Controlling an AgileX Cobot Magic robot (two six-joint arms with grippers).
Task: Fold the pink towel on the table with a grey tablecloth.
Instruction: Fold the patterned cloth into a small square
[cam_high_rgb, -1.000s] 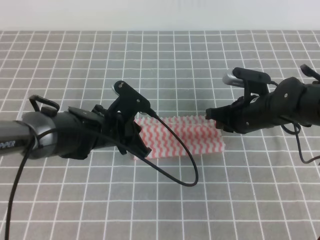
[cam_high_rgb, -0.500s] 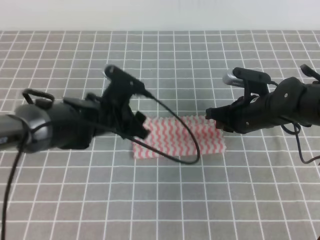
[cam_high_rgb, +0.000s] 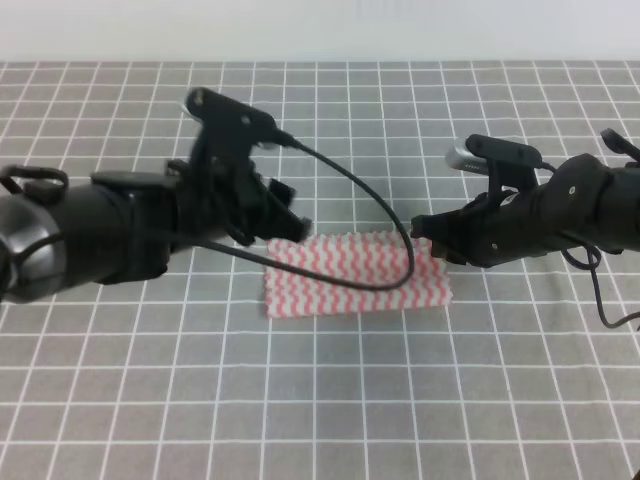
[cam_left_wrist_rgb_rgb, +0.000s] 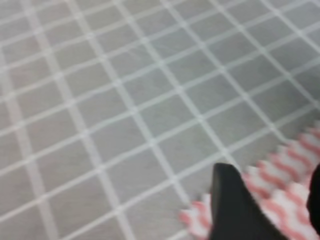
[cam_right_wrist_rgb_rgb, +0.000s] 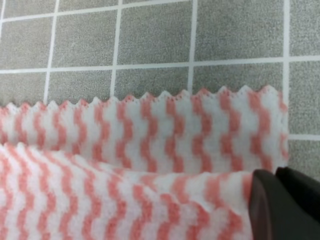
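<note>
The pink towel (cam_high_rgb: 355, 272) lies folded into a long strip on the table with a grey tablecloth (cam_high_rgb: 330, 400). My right gripper (cam_high_rgb: 426, 240) is shut on the strip's far right corner. The right wrist view shows its dark fingers (cam_right_wrist_rgb_rgb: 265, 205) pressed together on the upper layer of the pink towel (cam_right_wrist_rgb_rgb: 125, 145), which lies over a lower layer. My left gripper (cam_high_rgb: 288, 228) hovers above the strip's far left corner, open. In the left wrist view its fingers (cam_left_wrist_rgb_rgb: 232, 210) stand apart, with the zigzag edge of the pink towel (cam_left_wrist_rgb_rgb: 280, 192) below them and nothing held.
A black cable (cam_high_rgb: 370, 220) from the left arm loops over the towel's middle. The gridded tablecloth (cam_left_wrist_rgb_rgb: 125, 100) spreads on all sides, and a pale wall (cam_high_rgb: 320, 30) bounds the far edge.
My left gripper has risen and moved back, off the towel's left end. That end now lies flat and uncovered. The right arm has stayed still.
</note>
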